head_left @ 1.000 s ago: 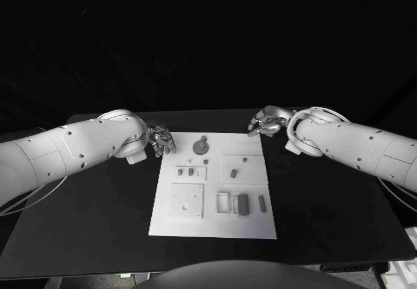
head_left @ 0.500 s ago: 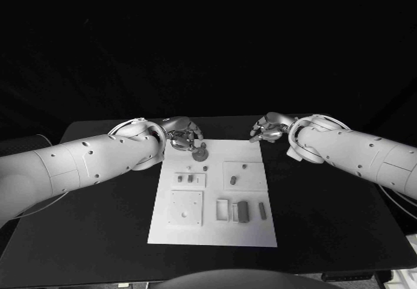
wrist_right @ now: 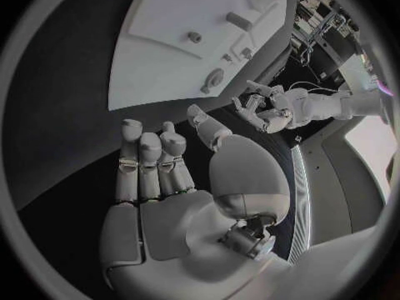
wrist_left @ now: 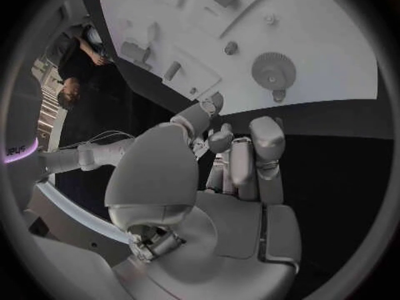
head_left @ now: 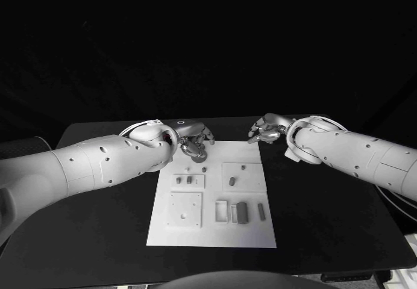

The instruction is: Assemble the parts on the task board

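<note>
Task board (head_left: 213, 214), a white plate, lies in the middle of the black surface (head_left: 338, 223) between two white arms. Fingers (wrist_left: 267, 137) of the left hand (head_left: 193, 142) are curled in with nothing visible between them; the hand hangs over the board's far left corner, right by a grey gear (wrist_left: 269, 68), though whether it touches the gear cannot be told. Fingers (wrist_right: 137, 155) of the right hand (head_left: 265, 129) are likewise bent inward on nothing, and that hand sits over the dark surface just beyond the board's far right corner.

Out from the hands, small grey parts lie across the plate. Two short pegs (head_left: 183, 179) stand on a small raised oblong plate below the gear, with a small stud (head_left: 204, 169) just above them. A slim grey piece (head_left: 232, 180) rests on the raised flat plate on the right half. Nearer the robot, a raised square plate (head_left: 185, 209) occupies the left side, and beside it a row of upright blocks, among them a dark bar (head_left: 242, 212) and a thinner pin (head_left: 261, 209), lines the right.
</note>
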